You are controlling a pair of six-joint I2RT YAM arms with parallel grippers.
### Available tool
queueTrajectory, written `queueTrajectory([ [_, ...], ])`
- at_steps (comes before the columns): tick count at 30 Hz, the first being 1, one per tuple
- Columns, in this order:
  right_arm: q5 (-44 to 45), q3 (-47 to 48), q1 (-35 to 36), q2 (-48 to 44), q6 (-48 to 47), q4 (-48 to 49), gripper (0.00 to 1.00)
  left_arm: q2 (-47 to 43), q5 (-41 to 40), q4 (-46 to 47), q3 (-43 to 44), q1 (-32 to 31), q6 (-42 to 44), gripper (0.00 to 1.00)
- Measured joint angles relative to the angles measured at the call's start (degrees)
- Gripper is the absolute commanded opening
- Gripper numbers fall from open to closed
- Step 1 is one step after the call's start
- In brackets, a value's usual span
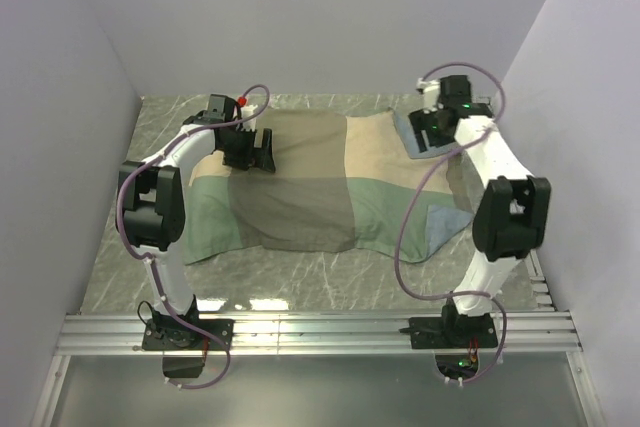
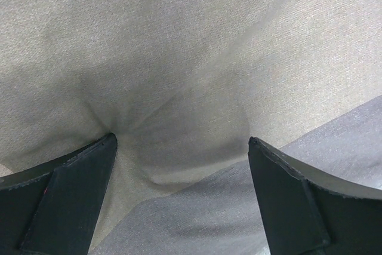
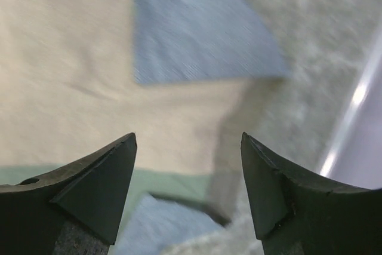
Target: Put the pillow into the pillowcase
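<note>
From above, the pillowcase (image 1: 310, 187) lies spread across the middle of the grey marbled table (image 1: 300, 272), its beige, brown and green blocks facing up. Two right-hand corners are folded over to show blue-grey. Bare table runs along its near side up to the metal rail (image 1: 320, 332), with narrower strips at the far and left edges. The pillow is not in sight, and I cannot tell whether it is inside the case. The left gripper (image 1: 258, 155) sits on the far-left part of the cloth, the right gripper (image 1: 428, 135) at the far-right corner.

The left wrist view adds that its fingers (image 2: 77, 189) are spread wide and grip nothing. Beige cloth (image 2: 179, 40) puckers into a dimple between them, with blue-grey fabric at lower right.

The right wrist view is blurred. Its fingers (image 3: 89, 189) are also wide apart and empty, above the beige corner (image 3: 71, 76) and its blue-grey fold, with table and rail to the right.
</note>
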Motion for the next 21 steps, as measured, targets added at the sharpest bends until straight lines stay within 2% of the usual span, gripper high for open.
queueTrajectory([
  [6,1.88,6.16,7.1,12.13,1.64,2.84,0.74,0.0,0.9,0.0,0.0,0.17,-0.11,0.99],
  [9,4.28,9.35,8.28,17.66,1.86,2.93,0.68,0.02,1.16,-0.02,0.02,0.24,-0.17,0.99],
  [15,9.73,12.52,8.83,23.69,1.79,2.86,0.35,0.02,1.55,-0.31,0.31,0.28,-0.28,0.99],
  [16,10.69,12.72,8.81,23.98,1.64,2.89,0.22,0.02,1.57,-0.37,0.35,0.28,-0.31,0.99],
  [19,13.97,12.76,8.59,24.04,0.33,3.34,0.0,0.04,1.57,-0.44,0.37,0.28,-0.46,0.99],
  [21,16.39,13.35,8.02,24.11,-1.09,4.39,0.0,0.15,1.57,-0.55,0.5,0.31,-0.48,0.99],
])
